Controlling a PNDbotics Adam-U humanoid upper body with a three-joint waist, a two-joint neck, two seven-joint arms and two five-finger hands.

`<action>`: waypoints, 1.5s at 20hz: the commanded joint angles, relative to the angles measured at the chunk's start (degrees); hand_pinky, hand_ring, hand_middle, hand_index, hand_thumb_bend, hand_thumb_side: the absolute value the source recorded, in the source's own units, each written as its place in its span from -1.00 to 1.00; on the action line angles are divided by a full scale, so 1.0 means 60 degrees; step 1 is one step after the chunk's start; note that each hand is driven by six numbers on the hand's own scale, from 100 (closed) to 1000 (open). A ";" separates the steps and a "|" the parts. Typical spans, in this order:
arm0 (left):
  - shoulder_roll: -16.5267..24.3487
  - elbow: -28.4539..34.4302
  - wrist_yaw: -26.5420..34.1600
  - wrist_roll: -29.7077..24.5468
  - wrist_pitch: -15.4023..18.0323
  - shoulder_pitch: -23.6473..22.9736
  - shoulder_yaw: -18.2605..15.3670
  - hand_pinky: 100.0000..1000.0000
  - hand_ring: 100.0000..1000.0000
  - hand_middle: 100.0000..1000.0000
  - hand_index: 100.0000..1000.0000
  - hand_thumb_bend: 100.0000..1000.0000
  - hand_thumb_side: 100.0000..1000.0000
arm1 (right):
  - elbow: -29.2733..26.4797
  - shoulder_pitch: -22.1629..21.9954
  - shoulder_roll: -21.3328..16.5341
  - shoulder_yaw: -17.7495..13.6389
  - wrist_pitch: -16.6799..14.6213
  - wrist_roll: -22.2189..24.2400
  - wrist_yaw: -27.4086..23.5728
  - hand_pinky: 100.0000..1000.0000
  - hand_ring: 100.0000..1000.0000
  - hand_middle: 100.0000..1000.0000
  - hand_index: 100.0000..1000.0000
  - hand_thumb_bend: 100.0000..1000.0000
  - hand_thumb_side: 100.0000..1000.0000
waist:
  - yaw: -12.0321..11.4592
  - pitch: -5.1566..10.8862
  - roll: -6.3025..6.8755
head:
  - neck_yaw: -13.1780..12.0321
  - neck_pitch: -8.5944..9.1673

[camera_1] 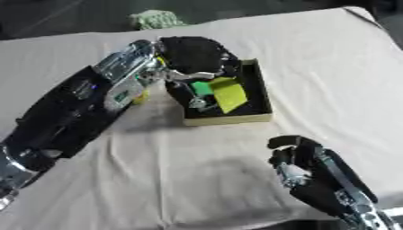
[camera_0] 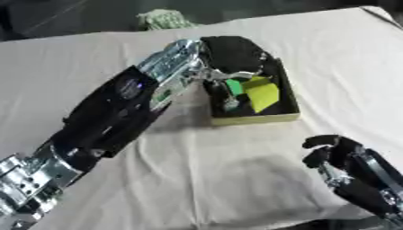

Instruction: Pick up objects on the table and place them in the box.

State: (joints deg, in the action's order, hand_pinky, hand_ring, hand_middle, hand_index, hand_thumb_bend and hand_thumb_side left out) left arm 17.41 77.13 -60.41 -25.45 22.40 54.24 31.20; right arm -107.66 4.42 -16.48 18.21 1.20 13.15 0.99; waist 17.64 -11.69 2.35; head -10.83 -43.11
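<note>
— Left hand position?
— The left hand (camera_1: 193, 56) is seen over the box (camera_1: 236, 117), centre of the frame; whether its fingers are released or clenched cannot be told.
— Contents?
— A green object (camera_0: 234, 86) and a yellow object (camera_0: 262, 93) are recorded inside the box, on the cloth-covered counter (camera_0: 197, 179).
— Right hand?
— The right hand (camera_1: 303, 164) is noted at lower right, fingers curled, nothing grasped.

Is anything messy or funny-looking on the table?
Nothing looks spilled or broken. The yellow piece and green piece sit in the box, the yellow one tilted. The left hand reaches over the box. The cloth is only a bit wrinkled.
</note>
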 commanded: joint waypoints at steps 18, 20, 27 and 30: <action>0.0285 0.0242 -0.1744 0.2064 0.0179 0.0192 -0.0350 0.59 0.55 0.52 0.74 -0.54 -1.00 | -0.0209 0.0253 -0.0082 -0.0022 0.0013 0.0068 -0.0033 0.15 0.15 0.28 0.44 -1.00 -0.40 | 0.0157 0.0015 0.0003 | -0.0029 0.0288; 0.0756 0.0677 -0.0602 0.1608 -0.0240 0.0203 -0.0517 0.57 0.52 0.49 0.72 -0.60 -0.97 | -0.0167 0.0160 -0.0108 -0.0076 0.0007 0.0008 0.0016 0.15 0.15 0.28 0.44 -1.00 -0.40 | 0.0020 0.0109 0.0033 | 0.0065 0.0211; 0.2856 0.1493 0.2725 -0.0405 -0.2398 -0.0579 -0.1560 0.54 0.47 0.45 0.69 -0.71 -0.81 | -0.0048 -0.0118 -0.0225 -0.0237 -0.0044 -0.0185 0.0171 0.15 0.15 0.28 0.44 -1.00 -0.38 | -0.0443 0.0367 0.0194 | 0.0438 -0.0027; 0.3549 0.1151 0.3220 -0.0909 -0.3042 -0.1224 -0.2008 0.55 0.47 0.45 0.68 -0.69 -0.84 | -0.0025 -0.0203 -0.0275 -0.0304 -0.0059 -0.0258 0.0211 0.15 0.15 0.28 0.44 -1.00 -0.39 | -0.0607 0.0414 0.0268 | 0.0577 -0.0105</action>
State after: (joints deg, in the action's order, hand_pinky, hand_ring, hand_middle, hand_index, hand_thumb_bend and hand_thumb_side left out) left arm 35.55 83.94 -42.77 -29.75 5.86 46.19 21.04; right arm -107.32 2.94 -17.02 16.92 0.95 11.93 1.84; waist 13.91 -10.13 4.20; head -7.78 -43.37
